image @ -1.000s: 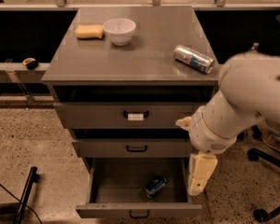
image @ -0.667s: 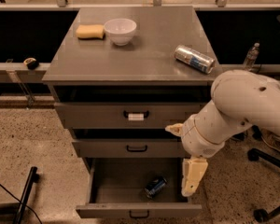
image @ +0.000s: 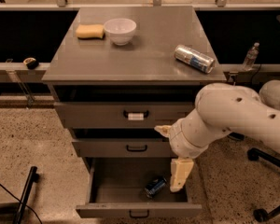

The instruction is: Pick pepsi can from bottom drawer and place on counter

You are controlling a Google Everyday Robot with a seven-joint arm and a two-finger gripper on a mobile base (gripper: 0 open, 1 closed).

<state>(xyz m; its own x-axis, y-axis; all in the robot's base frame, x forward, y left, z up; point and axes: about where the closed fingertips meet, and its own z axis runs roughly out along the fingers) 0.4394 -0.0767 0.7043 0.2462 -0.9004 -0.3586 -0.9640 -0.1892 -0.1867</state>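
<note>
The bottom drawer is pulled open. The pepsi can, dark blue, lies on its side in it near the front right. My gripper hangs in front of the drawers at the right. It is open, with one cream finger pointing down into the drawer just right of the can and the other up by the middle drawer. It holds nothing. The counter is the grey top of the cabinet.
On the counter are a white bowl, a yellow sponge and a silver and light-blue can lying at the right edge. A water bottle stands behind at right. Chair legs are at right, a black stand at left.
My arm has moved left and lower. The lower finger now reaches into the open drawer beside the pepsi can. The can has not moved.
</note>
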